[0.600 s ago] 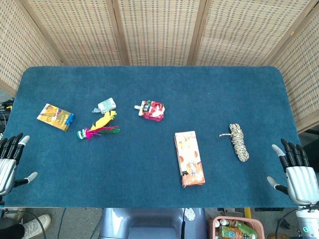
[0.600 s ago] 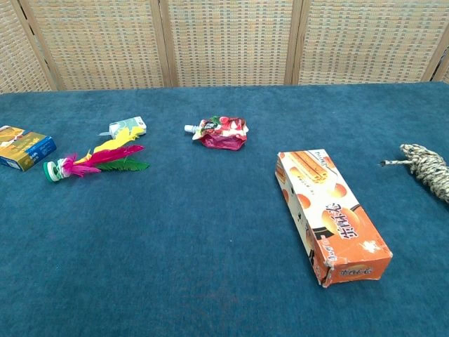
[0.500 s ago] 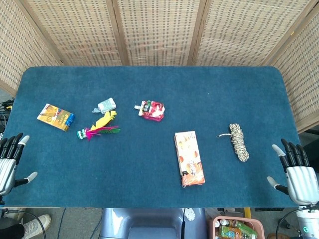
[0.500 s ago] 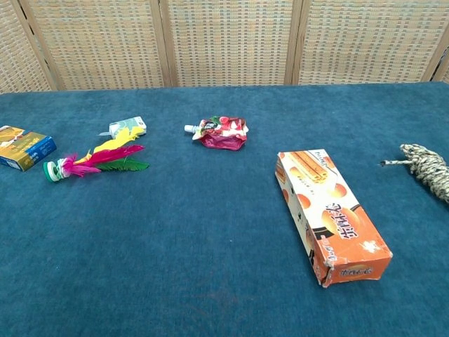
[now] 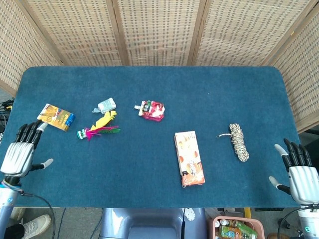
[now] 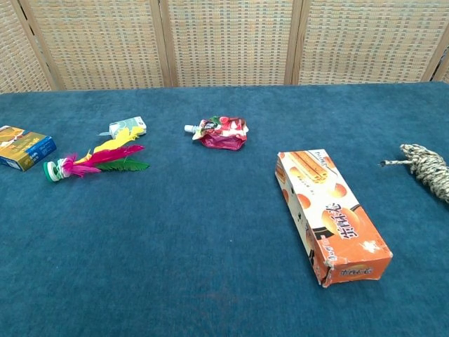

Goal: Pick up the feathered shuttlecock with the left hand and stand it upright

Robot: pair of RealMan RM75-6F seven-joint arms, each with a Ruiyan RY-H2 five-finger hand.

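Note:
The feathered shuttlecock [image 5: 98, 127] lies on its side on the blue table, its green-and-white base to the left and its yellow, pink and green feathers fanning right; the chest view shows the shuttlecock [image 6: 91, 161] at the left. My left hand [image 5: 23, 151] hovers over the table's front left edge, open, fingers spread, well to the left of the shuttlecock and holding nothing. Off the front right corner, my right hand [image 5: 298, 174] is open and empty. Neither hand appears in the chest view.
A yellow-blue box [image 5: 56, 117] lies just beyond my left hand. A small white packet [image 5: 106, 105] touches the feather tips. A red pouch [image 5: 151, 110], an orange carton [image 5: 189, 158] and a coiled rope [image 5: 239, 141] lie further right. Wicker screens [image 5: 159, 30] back the table.
My left hand has moved forward and rightward over the table's front left edge, nearer the yellow-blue box. The right hand has barely moved. The objects have not moved.

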